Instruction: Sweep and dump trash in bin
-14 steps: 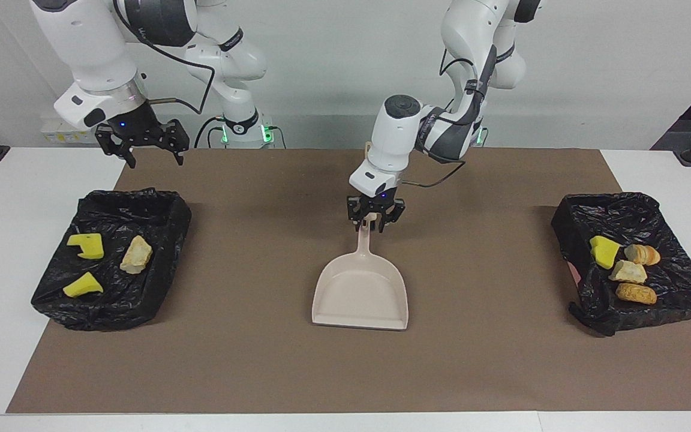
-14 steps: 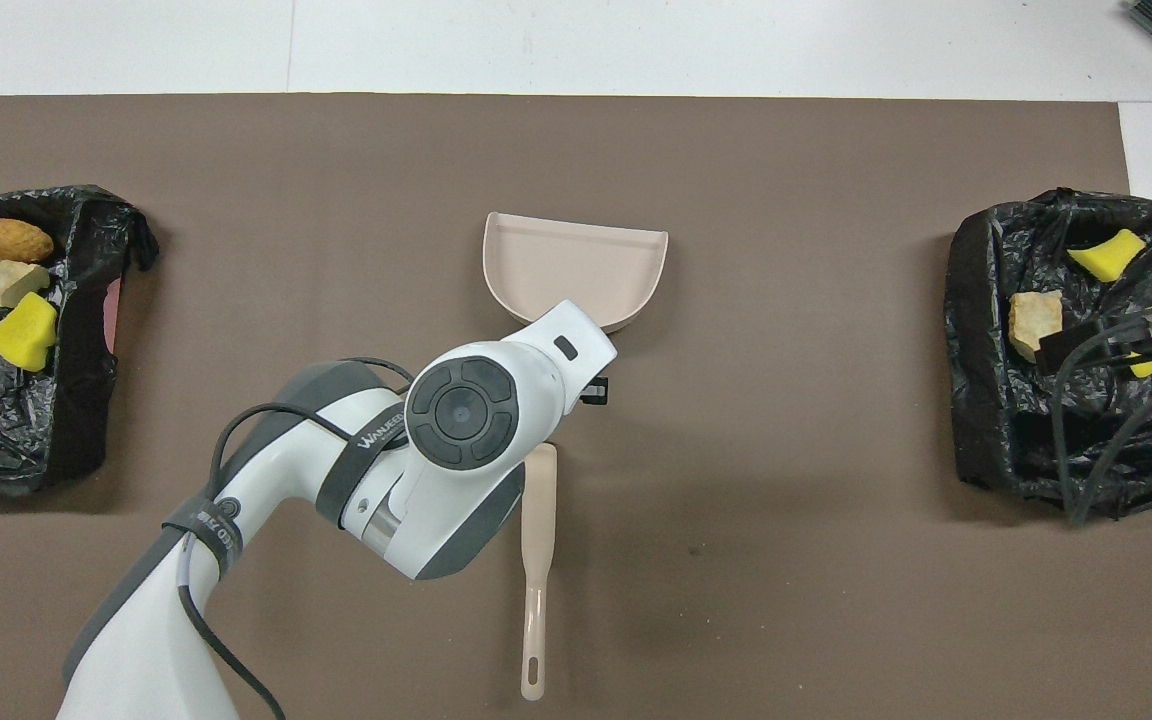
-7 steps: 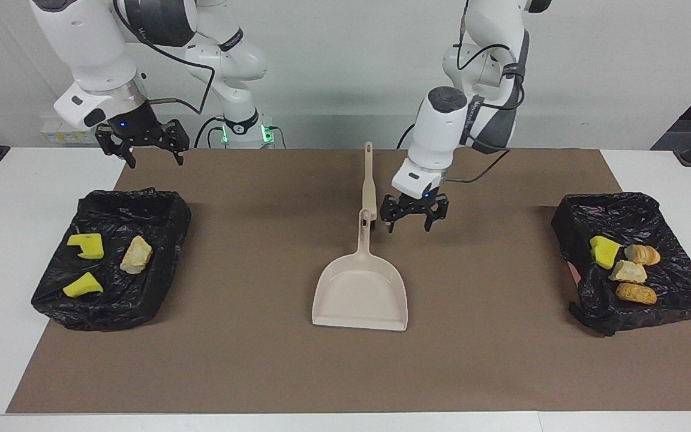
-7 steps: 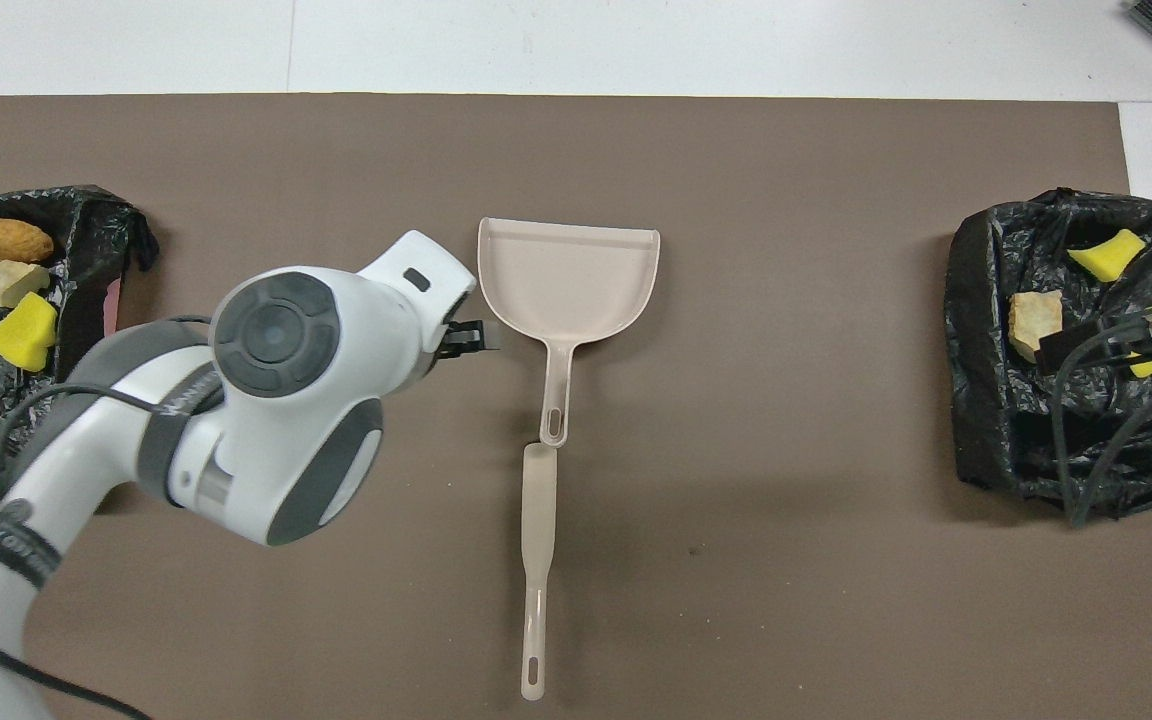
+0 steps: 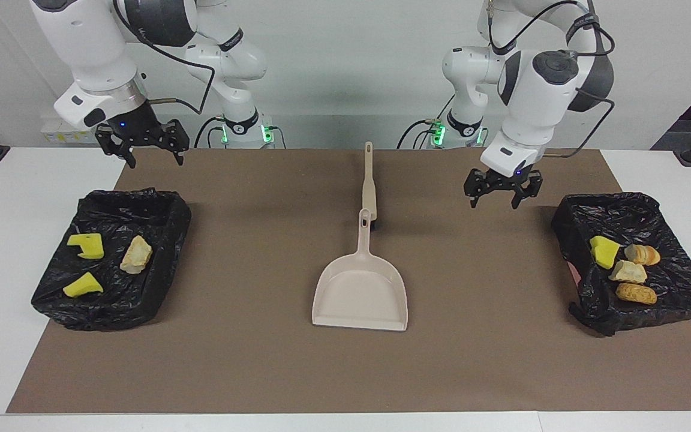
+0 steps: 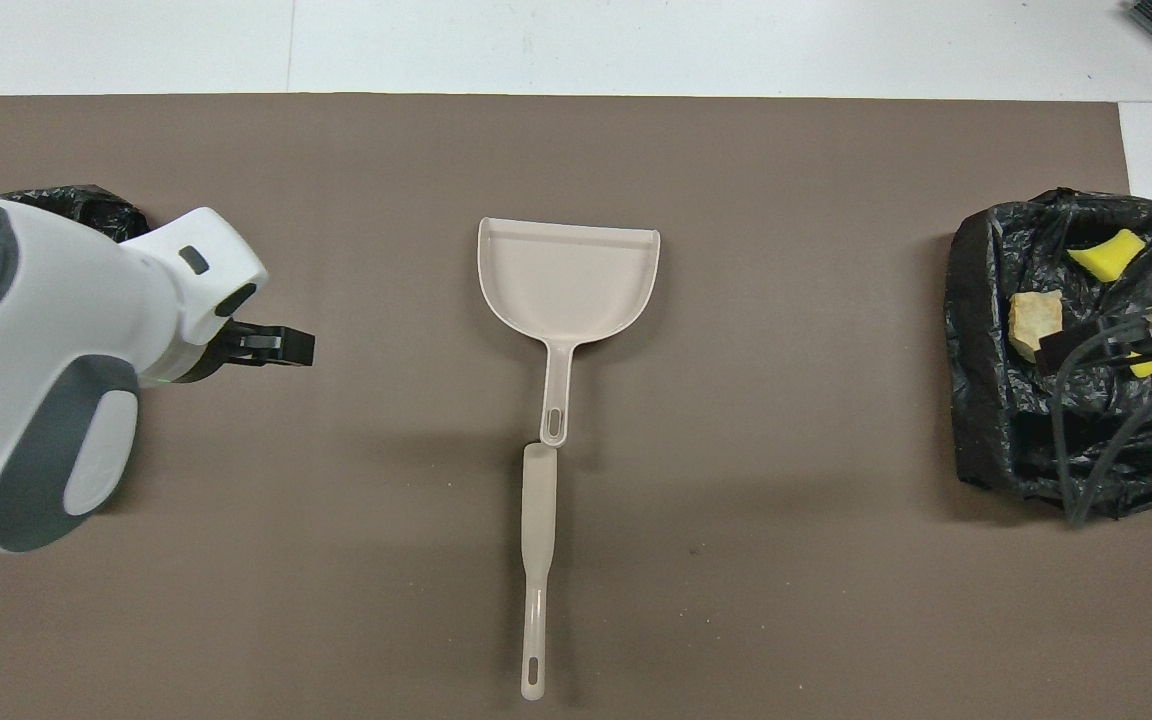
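The left gripper (image 5: 497,195) has let go of the beige plastic dustpan (image 5: 360,292) and swung away since a second ago; then it sat clamped at the handle, now it hangs empty with fingers spread over the brown mat (image 5: 261,372), between the dustpan and the black-lined bin at the left arm's end (image 5: 678,303); the dustpan lies flat, mouth away from the robots, in the same spot as before. The right gripper (image 5: 141,144) waits unmoved, open and empty, over the mat's edge by the black-lined bin at the right arm's end (image 5: 51,300).

The trash is all in the bins: two yellow sponge chunks (image 5: 84,246) and a pale beige lump (image 5: 136,254) in the right arm's bin; a yellow sponge chunk (image 5: 603,251), two golden-brown pastries (image 5: 636,293) and another pale lump (image 5: 628,272) in the left arm's bin.

From overhead the left arm hides that bin's contents, and the right arm's cables cross one sponge. The beige-handled brush (image 5: 369,180) lies just robot-side of the dustpan's handle tip; its bristles barely show. No writing can be read.
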### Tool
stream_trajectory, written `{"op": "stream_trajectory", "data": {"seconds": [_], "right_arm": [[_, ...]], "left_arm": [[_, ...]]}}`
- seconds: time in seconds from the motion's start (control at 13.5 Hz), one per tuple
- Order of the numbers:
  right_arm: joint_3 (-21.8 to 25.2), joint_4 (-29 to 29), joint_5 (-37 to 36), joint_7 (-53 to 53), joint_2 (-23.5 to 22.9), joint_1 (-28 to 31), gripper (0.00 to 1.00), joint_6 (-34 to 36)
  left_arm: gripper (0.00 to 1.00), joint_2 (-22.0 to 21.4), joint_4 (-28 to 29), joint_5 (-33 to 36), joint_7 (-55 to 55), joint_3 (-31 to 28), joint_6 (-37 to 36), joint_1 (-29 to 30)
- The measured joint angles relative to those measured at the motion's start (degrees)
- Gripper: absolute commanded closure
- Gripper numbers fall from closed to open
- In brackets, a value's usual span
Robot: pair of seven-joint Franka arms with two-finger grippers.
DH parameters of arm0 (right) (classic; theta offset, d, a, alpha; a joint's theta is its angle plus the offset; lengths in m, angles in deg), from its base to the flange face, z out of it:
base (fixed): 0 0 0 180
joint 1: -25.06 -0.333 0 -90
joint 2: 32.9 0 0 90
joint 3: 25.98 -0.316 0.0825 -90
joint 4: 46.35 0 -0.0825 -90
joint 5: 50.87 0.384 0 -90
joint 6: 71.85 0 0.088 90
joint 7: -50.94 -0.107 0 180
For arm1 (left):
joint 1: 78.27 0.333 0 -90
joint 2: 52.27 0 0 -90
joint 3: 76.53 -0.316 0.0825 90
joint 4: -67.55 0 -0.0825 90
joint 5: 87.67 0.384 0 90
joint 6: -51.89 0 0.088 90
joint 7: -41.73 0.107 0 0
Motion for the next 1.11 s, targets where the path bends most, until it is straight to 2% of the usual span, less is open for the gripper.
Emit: {"op": "stream_trajectory", "data": {"seconds": [0.3, 0.74, 1.11], "right_arm": [[0.00, 0.00, 0.00, 0.00, 0.00, 0.00, 0.00, 0.00], [0.00, 0.00, 0.00, 0.00, 0.00, 0.00, 0.00, 0.00], [0.00, 0.00, 0.00, 0.00, 0.00, 0.00, 0.00, 0.00]], "left_arm": [[0.00, -0.75, -4.70, 0.00, 5.03, -0.06, -5.71, 4.75], [0.00, -0.89, -15.56, 0.04, 5.44, -0.93, -16.87, 4.84], [0.00, -0.89, -16.36, 0.05, 5.74, -2.66, -17.77, 4.85]]}}
